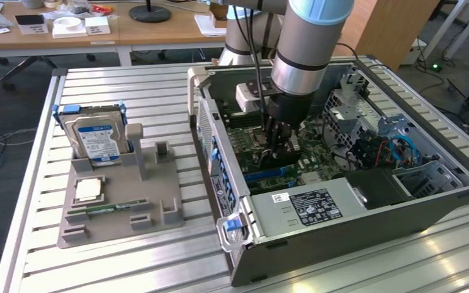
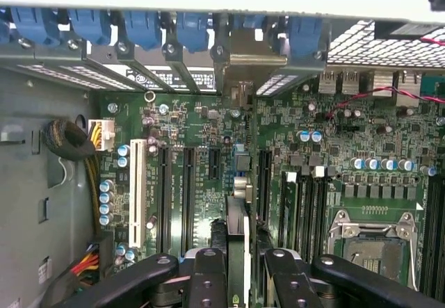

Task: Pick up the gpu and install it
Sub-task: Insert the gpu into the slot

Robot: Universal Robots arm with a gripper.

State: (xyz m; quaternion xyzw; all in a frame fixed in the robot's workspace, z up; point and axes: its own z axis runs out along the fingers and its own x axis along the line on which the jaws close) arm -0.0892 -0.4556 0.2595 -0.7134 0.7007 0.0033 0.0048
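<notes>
On the near part of the slatted metal table (image 1: 137,268), toward the exterior view's left, sat a grey parts fixture (image 1: 116,213). It carried a memory stick (image 1: 108,209) at its near end, a processor chip (image 1: 88,189) just behind that, and a hard drive (image 1: 98,141) standing upright at its far end.

To the exterior view's right lay the open computer case (image 1: 341,238), with the labelled power supply (image 1: 308,207) in its near end. Beyond that, the arm reached straight down into the case. The gripper (image 1: 277,152) hung low over the motherboard (image 1: 247,137), its black fingers (image 2: 208,280) closed partway around the gpu (image 2: 238,231). The gpu stood on edge between them, over the row of expansion slots (image 2: 188,183). Whether the card was seated in a slot could not be told. An empty processor socket (image 2: 372,242) lay beside the gripper.

In line with the card, a silver bracket (image 2: 247,61) met the case's rear wall among blue latches (image 2: 146,26).

Farthest off stood wooden desks (image 1: 137,33).
</notes>
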